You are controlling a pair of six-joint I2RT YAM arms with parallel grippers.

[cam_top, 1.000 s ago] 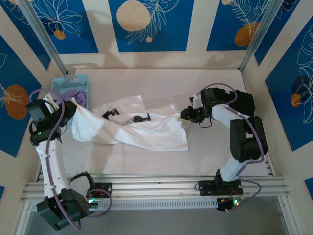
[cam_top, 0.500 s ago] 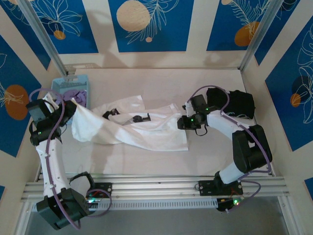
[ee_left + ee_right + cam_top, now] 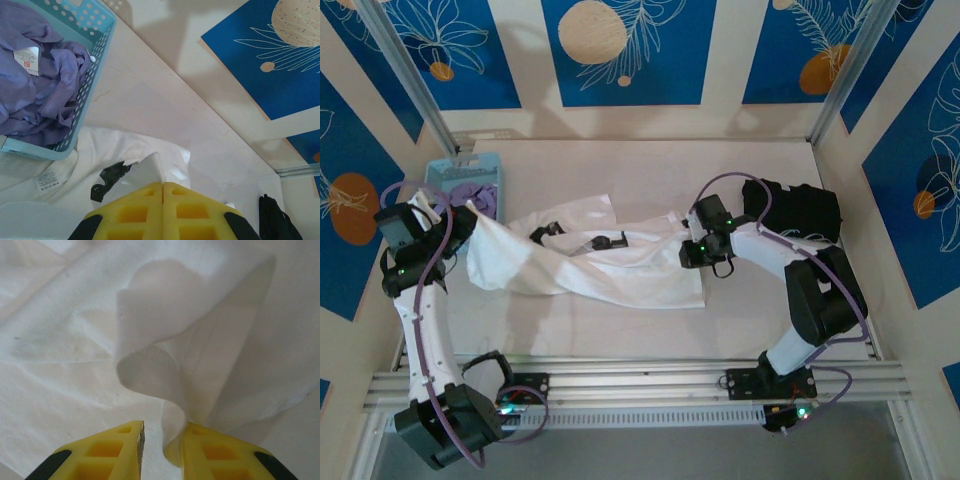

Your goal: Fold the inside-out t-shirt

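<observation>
Your right fingers [image 3: 107, 450] have moved a little nearer to you along the right edge of the inside-out t-shirt [image 3: 620, 272] over the last second. They stand slightly apart, with a raised fold of white cloth in the gap. Your left fingers [image 3: 135, 210] are pressed together on the shirt's left corner, held up just beside the blue basket [image 3: 448, 172] of lavender clothing [image 3: 40, 90]. Between the two, the shirt lies rumpled across the bench [image 3: 620, 165]. A black garment [image 3: 800, 208] sits at the right.

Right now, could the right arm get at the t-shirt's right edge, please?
Probably yes: the right pincer sits at that edge of the t-shirt, a raised fold between its parted fingers.
</observation>
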